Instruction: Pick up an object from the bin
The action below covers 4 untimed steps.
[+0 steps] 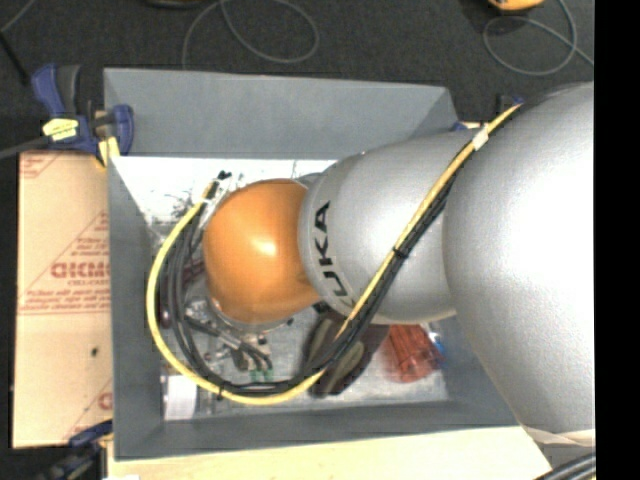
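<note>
Two things stand out in the bin (280, 128): a red ribbed piece (408, 353) front right, a white cylinder (180, 396) front left. My gripper (238, 348) sits near the red piece; spread or closed, I cannot tell.

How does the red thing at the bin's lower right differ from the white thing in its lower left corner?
The red thing looks larger; the white thing is smaller and pale. The red one is partly hidden under the arm, while the white one lies in the open just outside the yellow cable loop. Both lie low in the bin, near its front wall.
</note>
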### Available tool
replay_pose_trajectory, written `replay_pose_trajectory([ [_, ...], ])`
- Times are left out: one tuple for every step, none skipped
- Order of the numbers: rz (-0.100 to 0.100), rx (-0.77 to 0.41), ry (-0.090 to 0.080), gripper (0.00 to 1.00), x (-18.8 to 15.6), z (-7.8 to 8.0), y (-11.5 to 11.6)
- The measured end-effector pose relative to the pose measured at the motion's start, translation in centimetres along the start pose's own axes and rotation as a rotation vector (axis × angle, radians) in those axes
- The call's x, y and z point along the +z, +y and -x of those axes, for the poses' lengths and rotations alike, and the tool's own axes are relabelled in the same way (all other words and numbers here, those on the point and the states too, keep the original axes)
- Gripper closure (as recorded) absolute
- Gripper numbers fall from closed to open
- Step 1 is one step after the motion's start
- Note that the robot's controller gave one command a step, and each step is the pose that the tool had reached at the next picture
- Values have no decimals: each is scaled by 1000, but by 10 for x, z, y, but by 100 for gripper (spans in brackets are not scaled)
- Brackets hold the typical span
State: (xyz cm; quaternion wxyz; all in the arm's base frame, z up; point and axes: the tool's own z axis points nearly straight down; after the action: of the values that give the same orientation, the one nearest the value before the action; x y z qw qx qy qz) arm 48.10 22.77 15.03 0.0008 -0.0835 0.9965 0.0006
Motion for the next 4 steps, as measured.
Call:
replay_pose_trajectory([
  [-1, -275, 2, 0, 22, 3, 0],
  [0, -585, -3, 0, 0, 5, 8],
  [0, -704, -7, 0, 71, 1, 11],
  [-1, -1240, -8, 100, 85, 6, 8],
])
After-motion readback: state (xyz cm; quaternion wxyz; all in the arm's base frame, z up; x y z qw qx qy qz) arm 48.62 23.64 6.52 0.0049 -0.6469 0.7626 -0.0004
